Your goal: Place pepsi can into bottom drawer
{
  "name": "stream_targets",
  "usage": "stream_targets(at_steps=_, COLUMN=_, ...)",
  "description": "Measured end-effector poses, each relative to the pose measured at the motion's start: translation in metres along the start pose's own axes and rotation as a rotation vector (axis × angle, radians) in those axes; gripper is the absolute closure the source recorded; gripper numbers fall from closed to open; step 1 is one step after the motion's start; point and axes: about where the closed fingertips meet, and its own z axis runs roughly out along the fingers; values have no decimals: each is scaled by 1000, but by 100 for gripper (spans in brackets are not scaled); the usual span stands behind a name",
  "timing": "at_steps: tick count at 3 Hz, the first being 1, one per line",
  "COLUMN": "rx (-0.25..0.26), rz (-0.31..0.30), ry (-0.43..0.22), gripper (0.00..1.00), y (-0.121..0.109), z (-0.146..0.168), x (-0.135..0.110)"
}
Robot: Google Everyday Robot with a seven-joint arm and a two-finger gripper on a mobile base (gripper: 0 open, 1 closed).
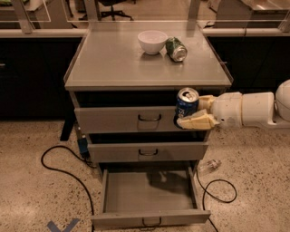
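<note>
Warm overhead light falls evenly on the worktop [113, 63], leaving a pale sheen toward its back edge. Just below the worktop's front right edge, the gripper [190, 113] is lit bright cream, clamped on the pepsi can [186, 105], whose silver top glints. The recess under the worktop is dark. A soft shadow lies in the bottom drawer [136, 195]. Everything looks slightly blurred.

Office-like lab, terrazzo floor [27, 190], grey drawer cabinet [113, 63], swivel chair [112, 6], tool [188, 113] before cabinet
</note>
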Motion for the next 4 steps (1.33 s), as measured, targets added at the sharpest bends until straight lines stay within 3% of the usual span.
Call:
stream_targets(at_steps=1, rx=0, rz=0, ry=0, gripper=100, y=0, z=0, x=0)
stream_targets(at_steps=2, rx=9, rz=56, ry=5, gripper=100, y=18, z=-4, x=37)
stream_targets(at_steps=3, rx=20, rz=176, ry=1, gripper=100, y=59, z=-13, x=123)
stream_targets(at_steps=4, rx=20, rz=176, ry=1, gripper=100, y=60, z=-13, x=123)
